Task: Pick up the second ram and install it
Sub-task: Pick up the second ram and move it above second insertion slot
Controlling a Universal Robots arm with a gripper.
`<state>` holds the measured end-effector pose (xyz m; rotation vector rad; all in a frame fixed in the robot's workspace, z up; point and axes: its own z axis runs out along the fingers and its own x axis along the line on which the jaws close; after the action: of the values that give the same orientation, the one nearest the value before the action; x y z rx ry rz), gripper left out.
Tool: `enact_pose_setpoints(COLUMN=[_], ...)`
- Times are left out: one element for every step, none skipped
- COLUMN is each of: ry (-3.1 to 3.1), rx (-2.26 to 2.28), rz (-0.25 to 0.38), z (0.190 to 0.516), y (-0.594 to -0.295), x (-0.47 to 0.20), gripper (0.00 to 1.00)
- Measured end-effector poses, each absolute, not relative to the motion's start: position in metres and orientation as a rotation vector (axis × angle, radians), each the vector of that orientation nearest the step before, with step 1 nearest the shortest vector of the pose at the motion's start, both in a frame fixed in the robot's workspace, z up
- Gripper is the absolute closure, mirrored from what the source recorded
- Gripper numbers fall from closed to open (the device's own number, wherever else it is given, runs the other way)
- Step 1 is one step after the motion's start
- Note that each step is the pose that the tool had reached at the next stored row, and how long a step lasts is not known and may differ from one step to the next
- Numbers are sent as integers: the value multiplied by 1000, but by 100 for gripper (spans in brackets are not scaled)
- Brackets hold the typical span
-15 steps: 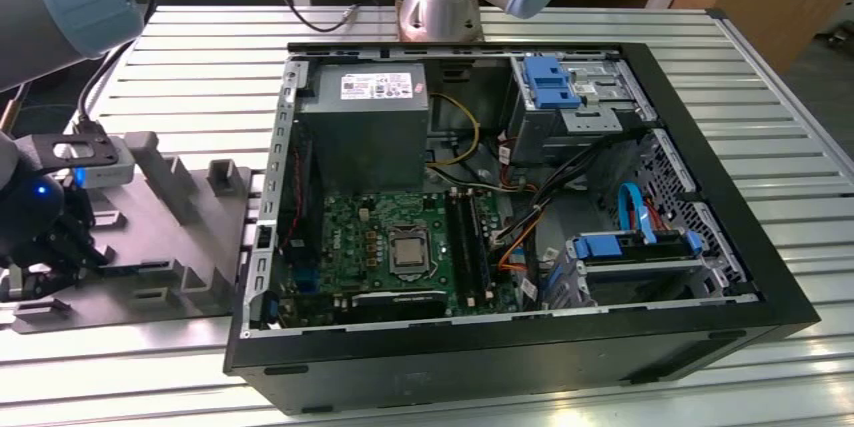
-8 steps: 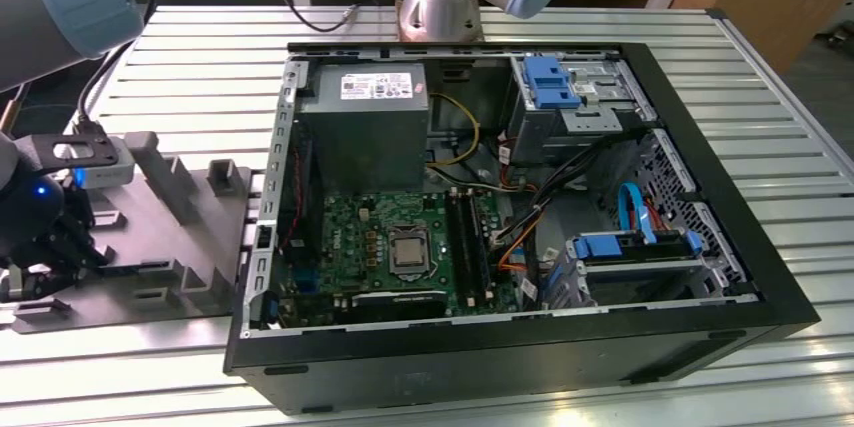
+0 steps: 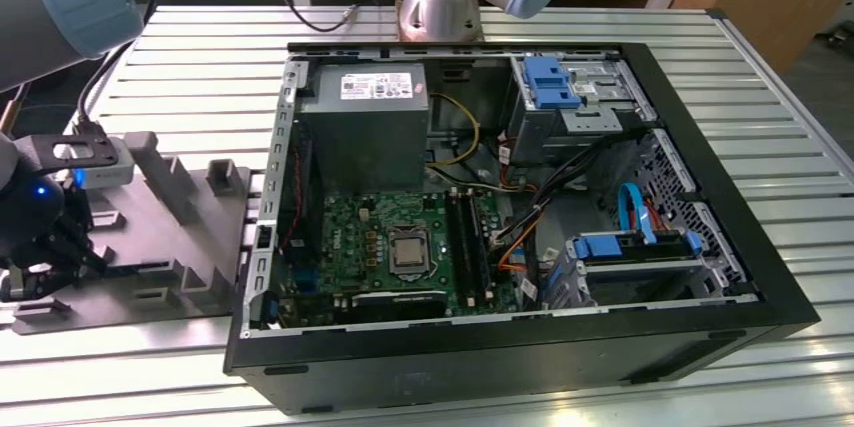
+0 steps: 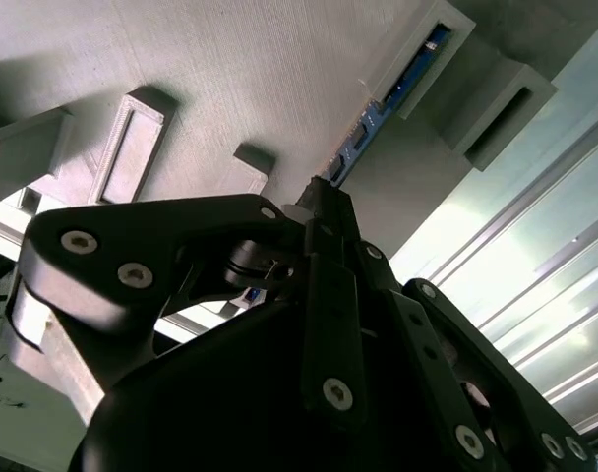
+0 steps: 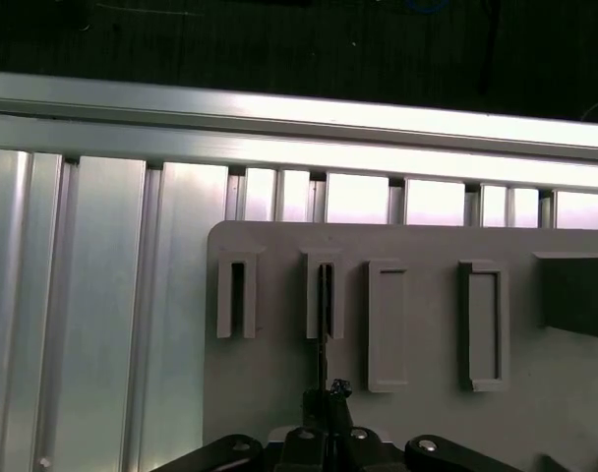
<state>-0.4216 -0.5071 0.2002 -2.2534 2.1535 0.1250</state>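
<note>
From the exterior view, the hand [image 3: 60, 247] is down over the grey tray [image 3: 174, 247] on the slatted desk [image 3: 200, 67], at the exterior view's left of the open computer case [image 3: 667, 77]. The motherboard [image 3: 374, 237] with its long memory slots [image 3: 467, 232] lies well apart from it, inside the case. My worry is the way out of the tray. The stick sits in narrow moulded slots, so a pull that isn't straight could jam it against a slot wall or twist it in the grip. A grip near one end rather than the middle could also let the long board swing or slip.

In the second wrist view, the second ram [image 4: 402, 84] shows as a thin blue strip on edge. Its far end sits in a raised slot of the tray [image 4: 230, 69], and its near end runs straight into the tips of the hand [image 4: 324, 202]. The dark fingers [image 4: 333, 285] look drawn together on it, nearly closed, pinching the board's faces. I'd judge it gripped but not yet lifted.

In the first wrist view, the second ram [image 5: 323, 315] is a dark sliver, edge on. It stands in the second slotted block of the tray [image 5: 417, 413], counting from the bare desk [image 5: 102, 324] side. The hand [image 5: 326, 401] meets its near end, in line with it
</note>
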Motion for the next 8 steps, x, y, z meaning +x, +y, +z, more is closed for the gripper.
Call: enact_pose_setpoints(ry=[2153, 2153, 2153, 2153, 2153, 2153, 2153, 2153], rx=[-2253, -2253, -2253, -2253, -2253, -2253, -2253, -2253], rz=[125, 125, 125, 125, 125, 125, 125, 125], z=[200, 200, 200, 200, 200, 200, 200, 200], y=[-507, -507, -507, -507, -507, -507, -507, -507], x=[-422, -422, -422, -422, -422, -422, -422, -422], gripper=[88, 89, 89, 89, 89, 89, 89, 89])
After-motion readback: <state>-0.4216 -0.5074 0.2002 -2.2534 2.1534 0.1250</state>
